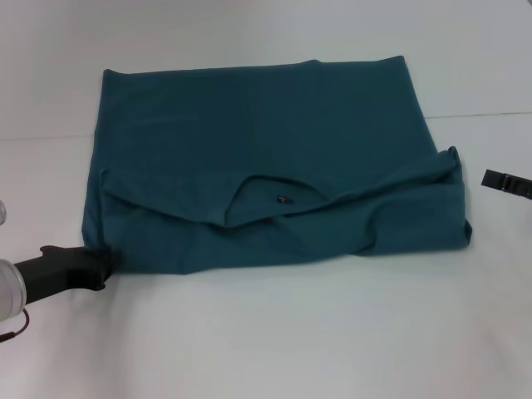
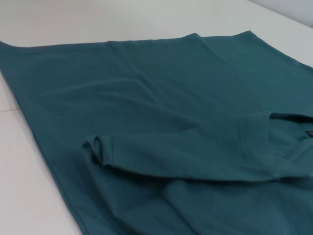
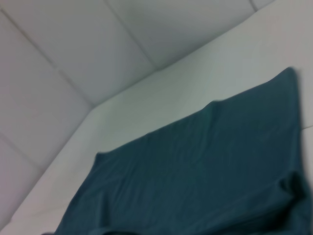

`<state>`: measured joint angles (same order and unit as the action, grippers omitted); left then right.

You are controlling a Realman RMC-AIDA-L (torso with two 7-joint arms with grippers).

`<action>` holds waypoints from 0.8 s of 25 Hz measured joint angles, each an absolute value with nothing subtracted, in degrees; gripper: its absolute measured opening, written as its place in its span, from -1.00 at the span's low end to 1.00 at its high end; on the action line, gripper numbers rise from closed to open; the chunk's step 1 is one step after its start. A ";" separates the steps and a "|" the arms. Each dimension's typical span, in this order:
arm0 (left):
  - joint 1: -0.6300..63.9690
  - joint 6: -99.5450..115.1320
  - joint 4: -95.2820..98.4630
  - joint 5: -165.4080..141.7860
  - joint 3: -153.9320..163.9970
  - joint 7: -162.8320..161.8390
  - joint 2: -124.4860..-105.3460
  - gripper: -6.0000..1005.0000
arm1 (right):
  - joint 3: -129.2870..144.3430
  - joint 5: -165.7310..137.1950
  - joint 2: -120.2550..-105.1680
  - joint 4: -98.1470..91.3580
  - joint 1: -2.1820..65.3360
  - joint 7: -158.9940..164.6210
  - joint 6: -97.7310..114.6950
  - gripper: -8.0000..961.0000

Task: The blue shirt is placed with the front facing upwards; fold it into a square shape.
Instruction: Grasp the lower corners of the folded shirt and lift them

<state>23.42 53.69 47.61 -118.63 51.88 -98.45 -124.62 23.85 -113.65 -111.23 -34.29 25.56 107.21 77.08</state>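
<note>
The blue shirt lies folded into a wide teal rectangle on the white table, its plain side up. The near part is folded over, and the neck opening with a small dark label shows in the near half. My left gripper sits at the shirt's near left corner, touching its edge. My right gripper hovers just beyond the shirt's right edge, apart from the cloth. A folded sleeve hem on the shirt appears in the left wrist view. The right wrist view shows the shirt from the side.
White tabletop surrounds the shirt on all sides, with a seam line running across it behind the left side. Light panelled walls rise behind the table.
</note>
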 joint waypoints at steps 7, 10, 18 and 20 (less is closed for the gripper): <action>23.98 54.41 47.83 -118.26 51.85 -98.68 -124.62 -0.82 | 28.32 -118.55 -108.82 -42.76 25.78 112.63 82.52 0.58; 24.15 54.49 47.82 -118.16 51.84 -98.72 -124.58 -0.91 | 28.49 -122.93 -108.07 -46.48 26.79 115.90 83.67 0.59; 24.49 54.67 47.69 -118.10 51.83 -100.07 -124.46 -0.94 | 33.32 -136.08 -108.67 -50.29 33.08 123.66 84.48 0.62; 24.53 54.67 47.68 -118.10 51.81 -100.11 -124.45 -0.94 | 33.66 -140.08 -109.46 -50.01 34.90 126.38 83.71 0.67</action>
<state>24.53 54.67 47.68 -118.10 51.81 -100.11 -124.45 33.66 -140.08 -109.46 -50.01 34.90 126.38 83.71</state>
